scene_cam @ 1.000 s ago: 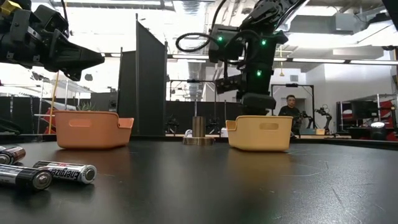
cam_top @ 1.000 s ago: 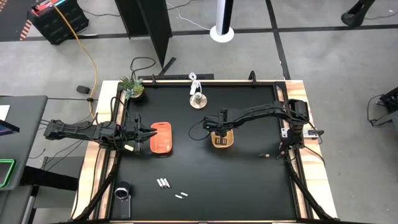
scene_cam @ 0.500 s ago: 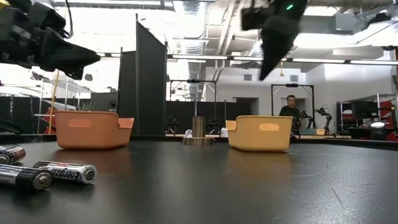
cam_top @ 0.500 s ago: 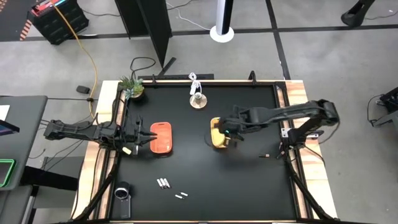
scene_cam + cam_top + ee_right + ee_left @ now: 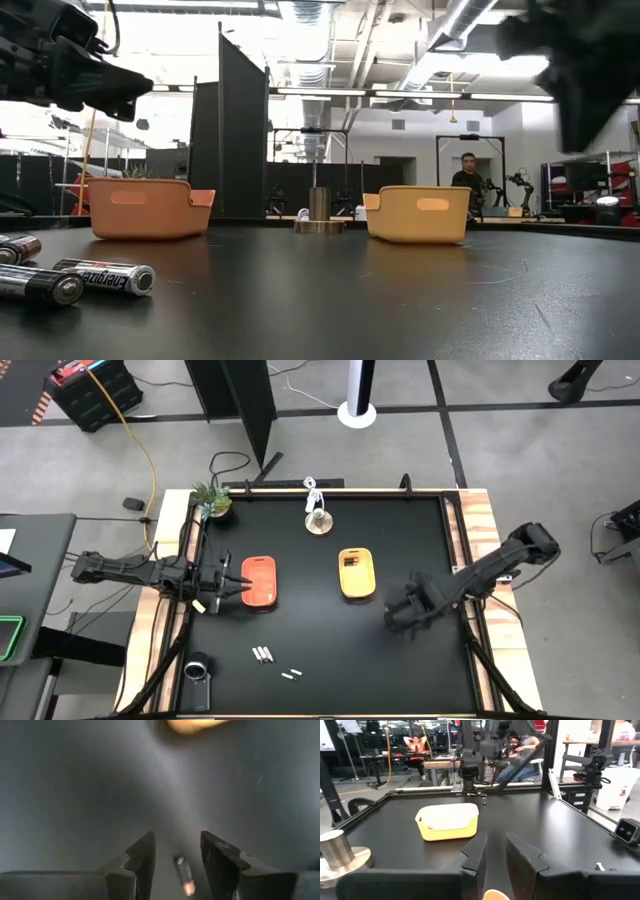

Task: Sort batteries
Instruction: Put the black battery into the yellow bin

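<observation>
Three dark batteries [image 5: 263, 654] and two whitish ones [image 5: 291, 675] lie on their sides near the table's near edge; the low view shows the dark batteries [image 5: 105, 276] close up. The orange tray [image 5: 260, 581] and the yellow tray [image 5: 356, 573] stand mid-table, and something dark lies in the yellow one. My left gripper [image 5: 236, 584] hovers open at the orange tray's left side, seen also as the left gripper [image 5: 496, 851]. My right gripper [image 5: 400, 616] is open and blurred, right of and nearer than the yellow tray; between the fingers of the right gripper [image 5: 177, 851] a small blurred thing shows.
A metal cylinder on a disc [image 5: 318, 520] stands near the far edge, with a small plant [image 5: 212, 500] at the far left corner. A small dark item [image 5: 428, 608] lies near the right rail. A camera [image 5: 197, 670] sits at the near left corner. Raised rails border the table.
My right gripper has swung from above the yellow tray toward the table's near right, coming closer to the low camera. The left arm has stayed almost where it was, and the batteries on the table have not moved.
</observation>
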You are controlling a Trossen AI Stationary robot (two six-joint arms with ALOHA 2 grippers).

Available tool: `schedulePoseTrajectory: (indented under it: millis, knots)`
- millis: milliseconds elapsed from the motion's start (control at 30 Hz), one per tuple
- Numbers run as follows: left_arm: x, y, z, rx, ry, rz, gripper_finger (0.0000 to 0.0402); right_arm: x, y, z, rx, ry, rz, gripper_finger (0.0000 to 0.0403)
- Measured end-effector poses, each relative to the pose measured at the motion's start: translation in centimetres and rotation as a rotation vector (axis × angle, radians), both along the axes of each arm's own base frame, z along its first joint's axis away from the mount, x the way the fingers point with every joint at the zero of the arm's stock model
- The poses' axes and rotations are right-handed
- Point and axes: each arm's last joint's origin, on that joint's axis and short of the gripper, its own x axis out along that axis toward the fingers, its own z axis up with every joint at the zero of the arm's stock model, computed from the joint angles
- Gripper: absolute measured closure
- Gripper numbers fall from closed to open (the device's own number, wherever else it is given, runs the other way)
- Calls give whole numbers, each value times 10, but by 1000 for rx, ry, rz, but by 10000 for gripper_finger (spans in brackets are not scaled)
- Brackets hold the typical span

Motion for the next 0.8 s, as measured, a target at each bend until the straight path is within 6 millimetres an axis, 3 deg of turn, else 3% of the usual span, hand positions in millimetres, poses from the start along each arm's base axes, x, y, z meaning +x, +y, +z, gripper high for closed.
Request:
schedulePoseTrajectory:
  millis: [200, 500, 800]
  knots:
    - [1, -3, 3, -4, 54, -26, 298, -17, 9, -23, 15, 102, -40, 230]
    - [16, -14, 15, 22, 191, -80, 218, -33, 1, -48, 47, 248, -37, 230]
    - [48, -31, 31, 67, 349, -127, 201, -39, -13, -68, 87, 310, -3, 230]
